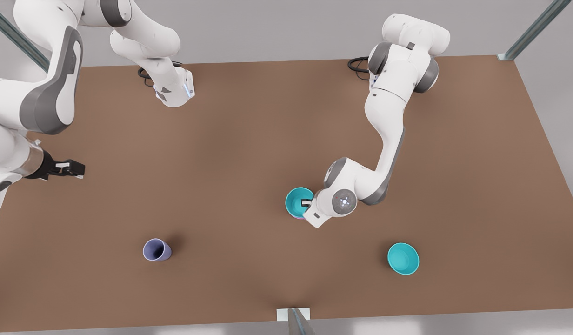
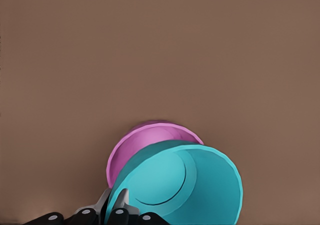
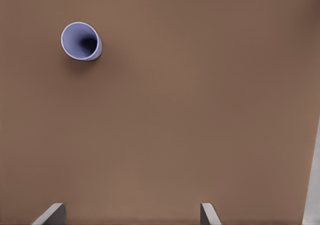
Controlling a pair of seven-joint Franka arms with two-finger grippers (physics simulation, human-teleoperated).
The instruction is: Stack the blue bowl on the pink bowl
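**Blue bowl held over the pink bowl, release pending**

While the left end effector (image 2: 116,211) gripped the blue bowl (image 2: 181,187) by its rim, one finger inside and one outside, the bowl hung tilted directly over the pink bowl (image 2: 131,146), whose rim showed behind it in the left wrist view. In the front view the blue bowl (image 1: 298,202) covered the pink one almost entirely, near the middle of the tabletop (image 1: 249,135).

The likely risk was an off-centre or tilted release: the blue bowl's mouth did not face straight up, its axis leaned away from the fingers, so it could land on the pink rim, tip, or push the pink bowl aside. Being round, it had no long axis; only levelling mattered.

Farther off, a second teal bowl (image 1: 403,258) sat toward the front view's right and a lavender cup (image 1: 156,250) toward its left. The right end effector (image 1: 71,168) waited at the front view's left edge, fingers spread and empty.
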